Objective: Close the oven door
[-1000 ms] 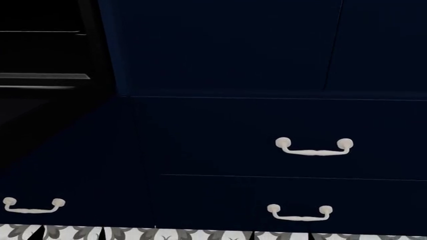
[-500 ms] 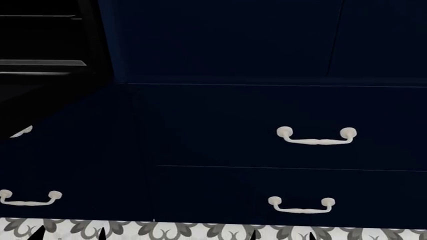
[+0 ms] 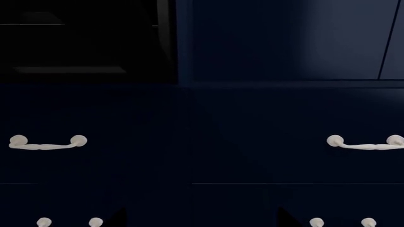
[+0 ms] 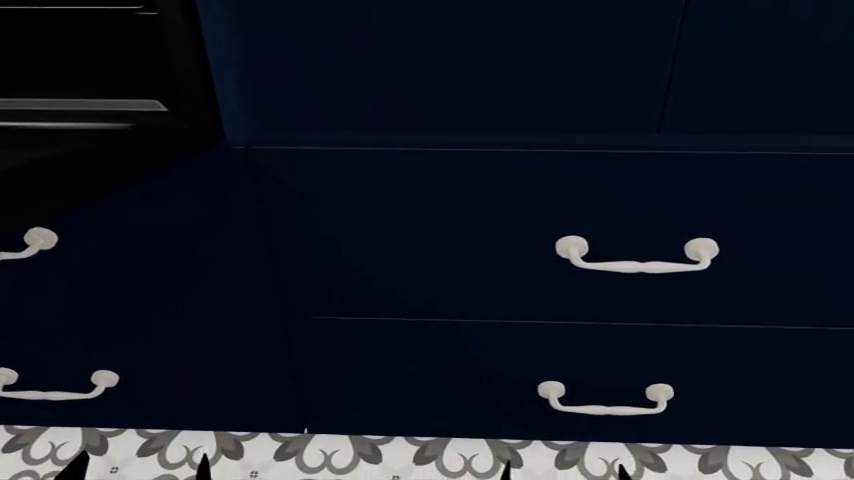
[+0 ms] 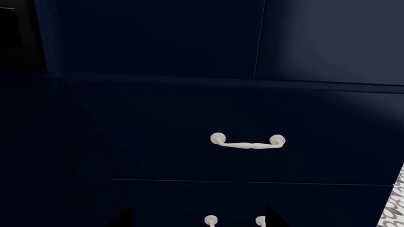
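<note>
The oven [image 4: 80,60] is a black opening at the head view's upper left, with a pale ledge across it. Below it a black slanted wedge, the oven door [image 4: 60,170], stands out from the cabinet front, and its handle is not discernible. The left wrist view shows the same black front [image 3: 82,42]. My left gripper [image 3: 202,222] is open, its dark fingertips [image 3: 117,220] wide apart with nothing between them. My right gripper [image 5: 198,220] is open too, facing the drawers. Both grippers [image 4: 138,468] [image 4: 563,472] show only as tips at the head view's lower edge, well below the oven.
Navy-blue drawer fronts [image 4: 534,200] with white curved handles [image 4: 637,258] fill the wall right of and below the oven. A taller navy cabinet panel [image 4: 441,70] stands above them. Patterned grey-and-white floor tiles [image 4: 400,455] run along the base.
The whole scene has slid upward in the head view. More floor shows, a second white handle has appeared at the left, and the gripper tips have stayed in sight.
</note>
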